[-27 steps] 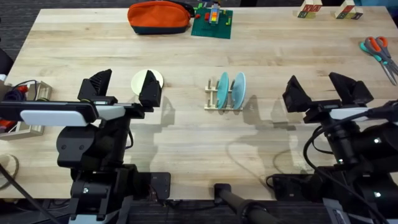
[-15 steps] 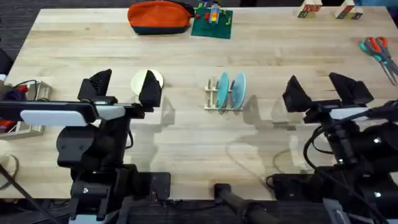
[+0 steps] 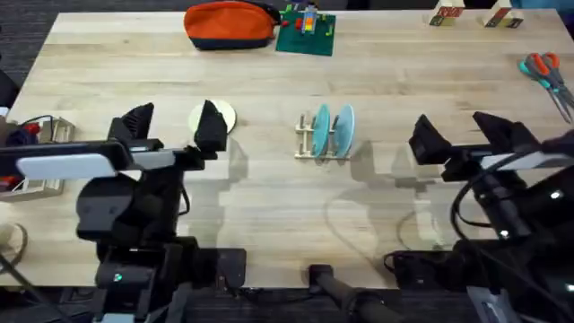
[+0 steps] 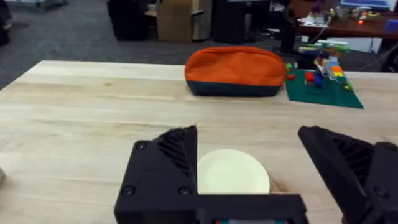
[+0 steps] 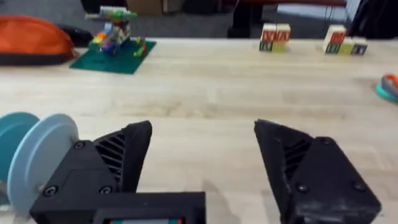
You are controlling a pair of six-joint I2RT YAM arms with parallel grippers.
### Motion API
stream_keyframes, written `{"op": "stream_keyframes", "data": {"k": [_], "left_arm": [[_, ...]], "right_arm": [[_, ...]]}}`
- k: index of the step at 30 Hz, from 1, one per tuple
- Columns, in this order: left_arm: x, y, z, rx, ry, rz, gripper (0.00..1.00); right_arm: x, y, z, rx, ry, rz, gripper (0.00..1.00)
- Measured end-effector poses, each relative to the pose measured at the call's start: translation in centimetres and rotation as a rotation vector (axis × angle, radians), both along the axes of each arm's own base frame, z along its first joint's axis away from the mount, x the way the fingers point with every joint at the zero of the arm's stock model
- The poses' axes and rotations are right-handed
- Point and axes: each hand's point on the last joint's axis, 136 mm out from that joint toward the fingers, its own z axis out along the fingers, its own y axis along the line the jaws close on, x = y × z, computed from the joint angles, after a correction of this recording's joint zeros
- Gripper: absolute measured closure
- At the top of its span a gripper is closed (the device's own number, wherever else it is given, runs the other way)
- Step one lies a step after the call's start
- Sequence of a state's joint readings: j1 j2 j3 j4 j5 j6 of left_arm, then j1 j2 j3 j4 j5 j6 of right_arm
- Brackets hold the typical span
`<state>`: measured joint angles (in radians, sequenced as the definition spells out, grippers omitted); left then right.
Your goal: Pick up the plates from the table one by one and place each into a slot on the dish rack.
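A pale cream-green plate [image 3: 226, 117] lies flat on the table [image 3: 269, 197], left of centre. My left gripper [image 3: 173, 126] is open above it, and its right finger covers part of the plate. In the left wrist view the plate [image 4: 233, 174] lies just ahead between the spread fingers of the left gripper [image 4: 247, 134]. The dish rack [image 3: 323, 151] stands mid-table with two light blue plates [image 3: 344, 126] upright in its slots. My right gripper [image 3: 462, 136] hovers open to the right of the rack, holding nothing. The right wrist view shows the blue plates [image 5: 37, 155] beside the right gripper [image 5: 202, 127].
An orange pouch [image 3: 230, 24] and a green baseplate with toy bricks [image 3: 307, 31] sit at the far edge. Wooden blocks [image 3: 448, 13] are at the far right corner and scissors [image 3: 544, 72] near the right edge. A small box [image 3: 36, 152] sits at the left edge.
My left gripper has drifted slightly to the left over the cream plate. The plates and rack have not moved.
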<state>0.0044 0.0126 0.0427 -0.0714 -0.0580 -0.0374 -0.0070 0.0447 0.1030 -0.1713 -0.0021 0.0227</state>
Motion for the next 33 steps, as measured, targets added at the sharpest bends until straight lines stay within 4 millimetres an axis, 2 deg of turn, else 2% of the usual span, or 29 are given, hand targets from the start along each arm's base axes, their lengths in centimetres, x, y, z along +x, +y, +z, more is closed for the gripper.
{"op": "stream_keyframes", "data": {"k": [2,5,10,14,20,24,30,33], "left_arm": [[0.0,0.3,0.9,-0.015,0.001,0.016,0.008],[0.1,0.5,3.0,-0.041,-0.004,0.028,0.008],[1.2,0.6,6.1,-0.082,0.049,0.043,0.009],[2.9,0.6,7.5,-0.096,0.161,0.047,0.008],[5.5,-0.1,9.8,-0.107,0.319,0.014,0.007],[6.5,-0.9,10.8,-0.122,0.444,-0.026,0.008],[7.0,-1.7,11.6,-0.146,0.631,-0.059,0.008],[7.0,-1.9,11.7,-0.154,0.698,-0.064,0.008]], "right_arm": [[-0.1,-0.1,0.7,0.001,0.033,-0.005,0.007],[0.2,-0.3,3.1,0.002,0.055,-0.014,0.009],[2.1,0.3,9.0,0.019,0.092,0.027,0.009],[3.9,0.7,11.5,0.034,0.232,0.053,0.009],[6.8,1.2,13.2,0.059,0.422,0.083,0.009],[7.8,1.7,13.5,0.080,0.520,0.108,0.009],[7.5,2.1,13.3,0.100,0.615,0.126,0.007],[6.6,2.3,13.0,0.109,0.655,0.128,0.009]]}}
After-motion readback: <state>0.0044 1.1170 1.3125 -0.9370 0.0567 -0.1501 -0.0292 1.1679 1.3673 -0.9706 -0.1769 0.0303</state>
